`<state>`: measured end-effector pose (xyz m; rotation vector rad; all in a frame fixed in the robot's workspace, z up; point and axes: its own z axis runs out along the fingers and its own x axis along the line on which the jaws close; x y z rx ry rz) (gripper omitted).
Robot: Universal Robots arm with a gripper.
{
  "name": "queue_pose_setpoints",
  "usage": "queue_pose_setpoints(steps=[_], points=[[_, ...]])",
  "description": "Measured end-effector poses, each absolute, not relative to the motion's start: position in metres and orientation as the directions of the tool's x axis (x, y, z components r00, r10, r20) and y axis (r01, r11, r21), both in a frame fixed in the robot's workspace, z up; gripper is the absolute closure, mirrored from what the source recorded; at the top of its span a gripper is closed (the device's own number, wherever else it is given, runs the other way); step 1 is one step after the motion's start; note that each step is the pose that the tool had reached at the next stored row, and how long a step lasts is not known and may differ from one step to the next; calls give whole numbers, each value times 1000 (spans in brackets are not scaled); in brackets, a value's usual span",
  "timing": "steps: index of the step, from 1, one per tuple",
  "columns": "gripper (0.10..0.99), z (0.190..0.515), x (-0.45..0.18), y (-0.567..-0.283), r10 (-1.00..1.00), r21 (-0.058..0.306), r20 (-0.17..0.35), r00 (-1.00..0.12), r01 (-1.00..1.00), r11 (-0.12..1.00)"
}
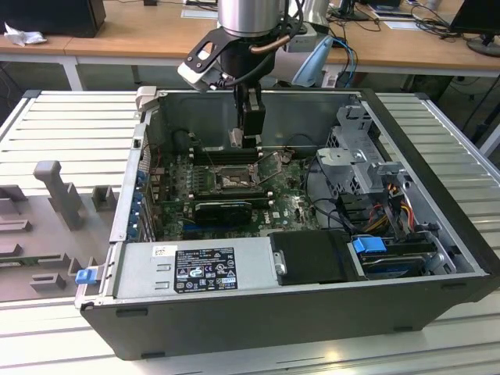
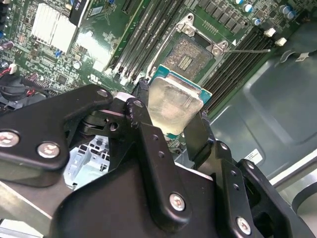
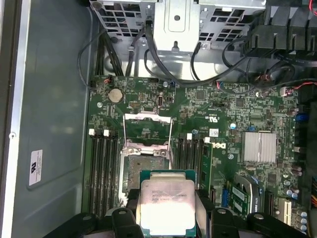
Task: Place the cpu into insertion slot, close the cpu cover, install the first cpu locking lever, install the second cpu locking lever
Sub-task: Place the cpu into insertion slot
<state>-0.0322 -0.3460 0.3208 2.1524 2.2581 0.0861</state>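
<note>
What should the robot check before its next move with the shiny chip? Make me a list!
1. Gripper shut on the cpu: ok.
2. Insertion slot bare, nothing lying in it: ok.
3. Cpu cover flipped open, off the slot: ok.
4. Cpu held above the motherboard, not touching it: ok.
5. Cpu lined up squarely over the slot: cannot tell.

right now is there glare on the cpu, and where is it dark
In the second wrist view, glare washes the top of the cpu almost white; in the first wrist view the cpu, shut in the gripper, is lit evenly and the heatsink shines white; in the exterior view the motherboard sits in the shade of the case.
</note>
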Motion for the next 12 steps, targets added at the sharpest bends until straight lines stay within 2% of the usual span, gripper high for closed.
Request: queue_pose_setpoints(steps=[12], points=[[557, 302, -32, -346, 999, 54, 23, -49, 997, 47]])
